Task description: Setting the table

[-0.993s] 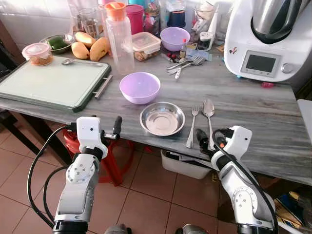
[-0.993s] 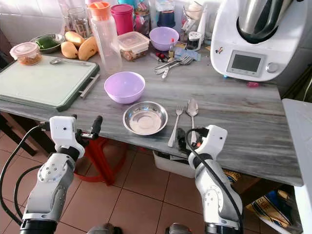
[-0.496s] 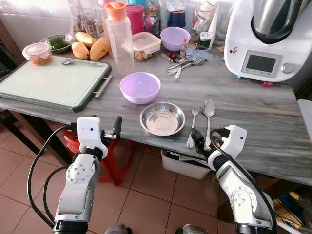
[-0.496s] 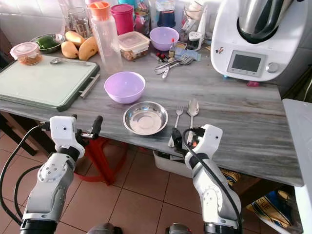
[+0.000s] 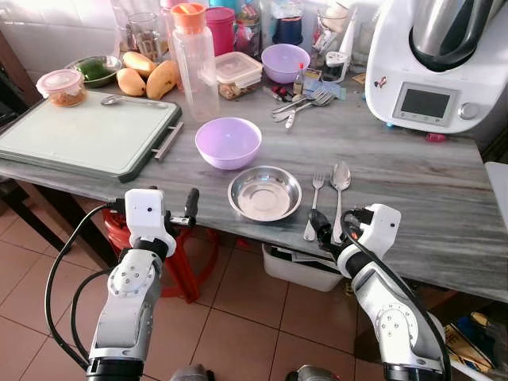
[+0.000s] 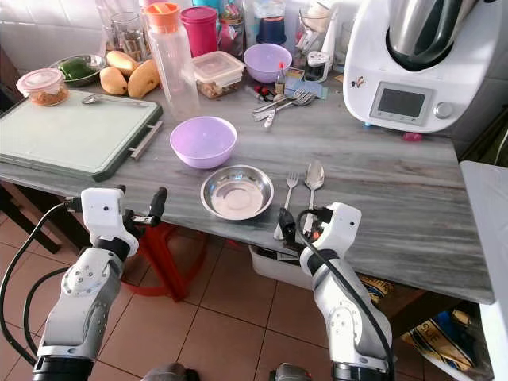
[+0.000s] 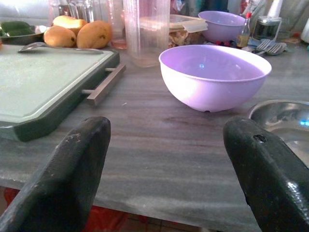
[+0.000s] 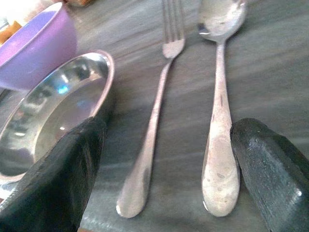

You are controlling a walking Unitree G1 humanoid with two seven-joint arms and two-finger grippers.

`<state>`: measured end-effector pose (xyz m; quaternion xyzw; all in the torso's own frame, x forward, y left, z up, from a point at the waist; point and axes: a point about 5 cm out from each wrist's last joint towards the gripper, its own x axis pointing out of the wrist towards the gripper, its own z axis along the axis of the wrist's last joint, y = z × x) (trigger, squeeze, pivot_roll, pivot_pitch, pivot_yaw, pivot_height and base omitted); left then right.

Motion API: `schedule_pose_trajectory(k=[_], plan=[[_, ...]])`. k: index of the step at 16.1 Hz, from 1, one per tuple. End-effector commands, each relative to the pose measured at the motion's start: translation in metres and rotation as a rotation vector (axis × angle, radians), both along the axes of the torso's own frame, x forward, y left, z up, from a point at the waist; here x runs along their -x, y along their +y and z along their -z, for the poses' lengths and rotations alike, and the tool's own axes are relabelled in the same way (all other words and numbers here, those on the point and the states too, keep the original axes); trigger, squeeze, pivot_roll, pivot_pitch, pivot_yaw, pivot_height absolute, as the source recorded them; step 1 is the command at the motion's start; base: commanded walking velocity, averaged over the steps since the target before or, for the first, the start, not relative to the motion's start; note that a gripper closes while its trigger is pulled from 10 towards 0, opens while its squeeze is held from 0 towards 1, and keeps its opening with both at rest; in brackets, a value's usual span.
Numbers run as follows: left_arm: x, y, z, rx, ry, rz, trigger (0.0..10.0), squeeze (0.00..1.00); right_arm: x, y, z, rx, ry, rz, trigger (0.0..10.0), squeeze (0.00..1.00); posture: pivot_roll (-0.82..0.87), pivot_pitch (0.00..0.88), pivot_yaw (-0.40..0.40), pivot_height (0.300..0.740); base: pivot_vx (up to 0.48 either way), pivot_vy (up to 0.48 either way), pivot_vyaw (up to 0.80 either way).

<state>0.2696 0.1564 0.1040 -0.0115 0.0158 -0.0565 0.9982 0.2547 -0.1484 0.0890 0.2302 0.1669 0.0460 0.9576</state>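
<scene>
Round steel plate [image 5: 264, 193], slim silver fork [image 5: 313, 205] and spoon [image 5: 340, 194] look laid (purple plastic bowl [image 5: 228, 142] behind); right tool [image 8: 159, 169] gapes wide over their handles.

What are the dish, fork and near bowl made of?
Dish: polished metal, likely steel, with mirror-like reflections. Fork: the same bright silvery metal. Near bowl: probably plastic, being opaque lilac with a soft, dull sheen.
</scene>
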Motion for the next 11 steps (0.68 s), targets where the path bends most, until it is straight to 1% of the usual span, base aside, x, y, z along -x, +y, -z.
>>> schedule_pose_trajectory(k=[1,3,5,6,7,8,10,11], plan=[[-0.001,-0.001,-0.002,-0.005,-0.005,0.009,10.0,0.0,0.0,0.004,-0.006,0.01,-0.033,-0.019,10.0,0.93,-0.03,0.0,0.03,0.74,0.0,0.0,0.0],[-0.001,0.0,-0.002,-0.005,-0.005,0.008,10.0,0.0,0.001,0.004,-0.018,0.02,-0.099,-0.032,10.0,0.93,-0.03,0.0,0.032,0.74,0.0,0.0,0.0],[-0.001,0.0,-0.002,-0.004,-0.005,0.008,10.0,0.0,0.001,0.004,-0.025,0.015,-0.135,-0.033,10.0,0.93,-0.03,0.0,0.032,0.74,0.0,0.0,0.0],[-0.002,0.0,-0.002,-0.002,-0.006,0.008,10.0,0.0,0.0,0.004,-0.035,0.033,-0.183,-0.044,10.0,0.91,-0.03,0.0,0.034,0.74,0.0,0.0,0.0],[-0.002,0.0,-0.002,-0.001,-0.008,0.007,10.0,0.0,0.0,0.005,-0.041,0.039,-0.209,-0.043,10.0,0.91,-0.03,0.0,0.034,0.74,0.0,0.0,0.0],[-0.003,0.0,-0.002,-0.002,-0.009,0.005,10.0,0.0,0.0,0.008,-0.05,0.07,-0.258,-0.066,10.0,0.91,-0.03,0.0,0.034,0.74,0.0,0.0,0.0],[-0.003,0.0,-0.002,-0.002,-0.009,0.001,10.0,0.0,-0.002,0.011,-0.061,0.128,-0.334,-0.082,10.0,0.89,-0.03,0.0,0.035,0.74,0.0,0.0,0.0],[-0.003,-0.001,-0.003,0.002,-0.012,-0.003,10.0,0.0,-0.005,0.012,-0.069,0.217,-0.403,-0.085,10.0,0.49,-0.03,0.0,0.035,0.74,0.0,0.0,0.0]])
